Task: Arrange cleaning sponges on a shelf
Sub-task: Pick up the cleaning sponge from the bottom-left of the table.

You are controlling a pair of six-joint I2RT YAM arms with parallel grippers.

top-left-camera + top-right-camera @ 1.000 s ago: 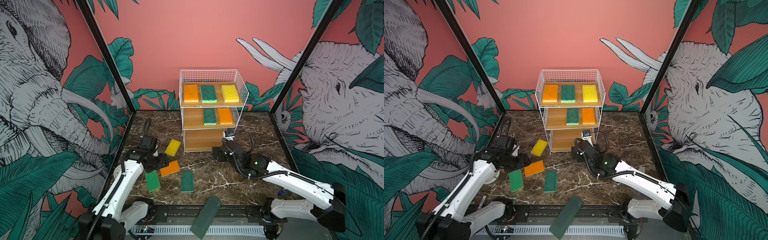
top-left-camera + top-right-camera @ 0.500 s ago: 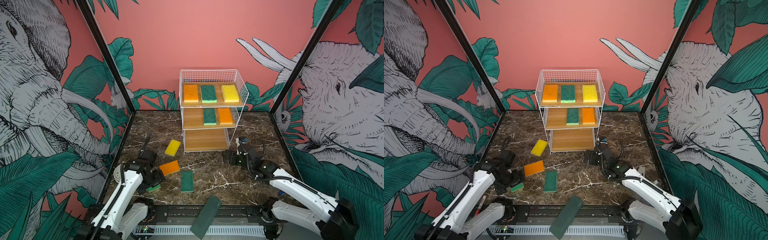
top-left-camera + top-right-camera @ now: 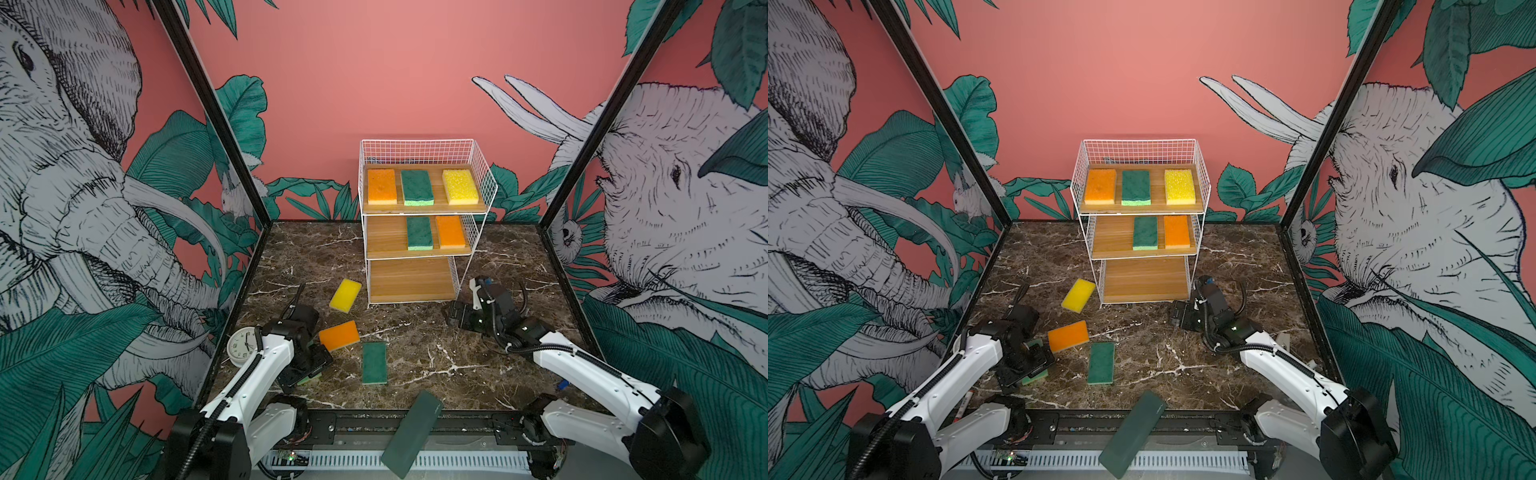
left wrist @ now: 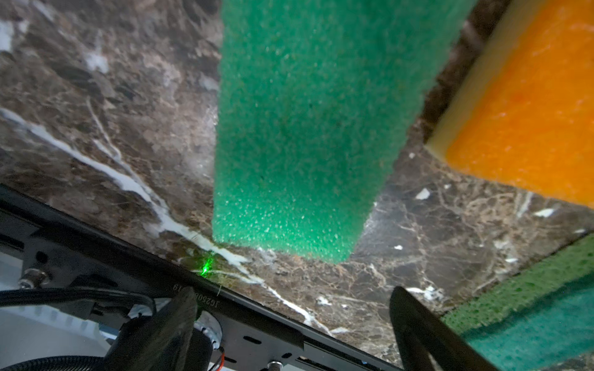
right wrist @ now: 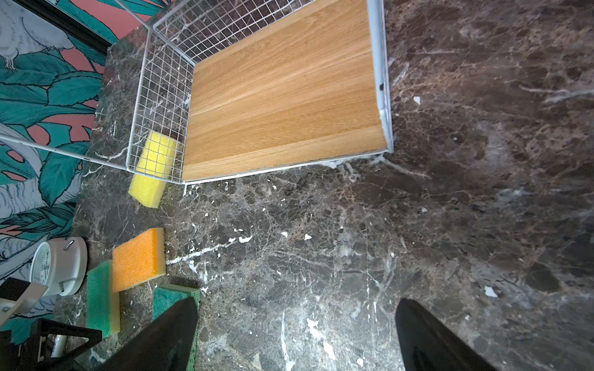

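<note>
- Standing at the back of the marble counter (image 3: 436, 365), the shelf (image 3: 482, 174) is a white wire rack with three stepped wood boards.
- Top board: an orange sponge (image 3: 381, 185), a dark green sponge (image 3: 417, 188) with pale green edge, and a yellow sponge (image 3: 459, 186).
- Middle board: a green one (image 3: 419, 232) beside an orange one (image 3: 450, 231); the lowest board is bare.
- On the counter lie a yellow pad (image 3: 345, 294), an orange pad (image 3: 339, 336) and a green pad (image 3: 374, 362).
- The left pincer (image 3: 306, 371) is spread wide just over another green pad (image 4: 305, 128), not gripping it.
- The right pincer (image 3: 453, 316) is wide open near the shelf, holding nothing.
</note>
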